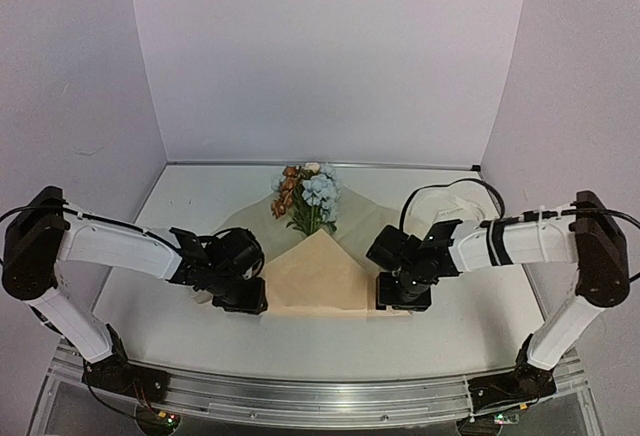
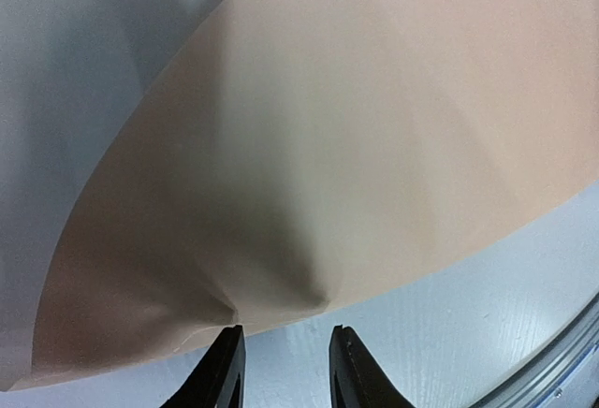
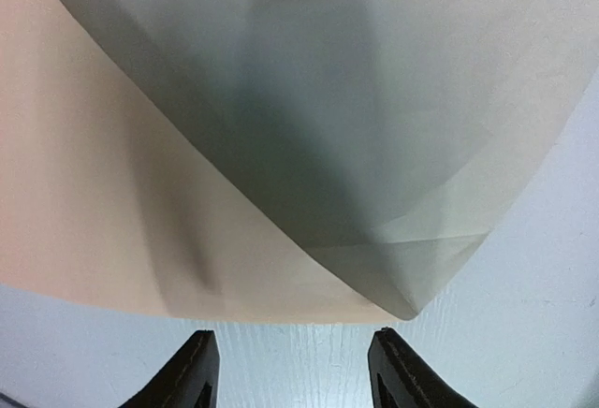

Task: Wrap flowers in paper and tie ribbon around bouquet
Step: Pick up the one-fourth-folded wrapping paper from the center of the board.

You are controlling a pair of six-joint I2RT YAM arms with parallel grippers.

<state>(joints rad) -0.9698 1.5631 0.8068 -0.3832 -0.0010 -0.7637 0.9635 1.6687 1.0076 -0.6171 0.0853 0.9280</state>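
Folded tan kraft paper (image 1: 318,276) is laid centrally over a pale grey-green sheet (image 3: 374,99), orange-and-blue flowers (image 1: 310,196) showing beyond. Its near corners are flanked by the narrowly parted left gripper (image 2: 285,333) and wide-spread right gripper (image 3: 293,335), both empty; bare table (image 1: 450,331) lies outside.

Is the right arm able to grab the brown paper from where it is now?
Probably yes. The right gripper is open, and the edge of the paper lies just beyond its fingertips, with only bare table in between.
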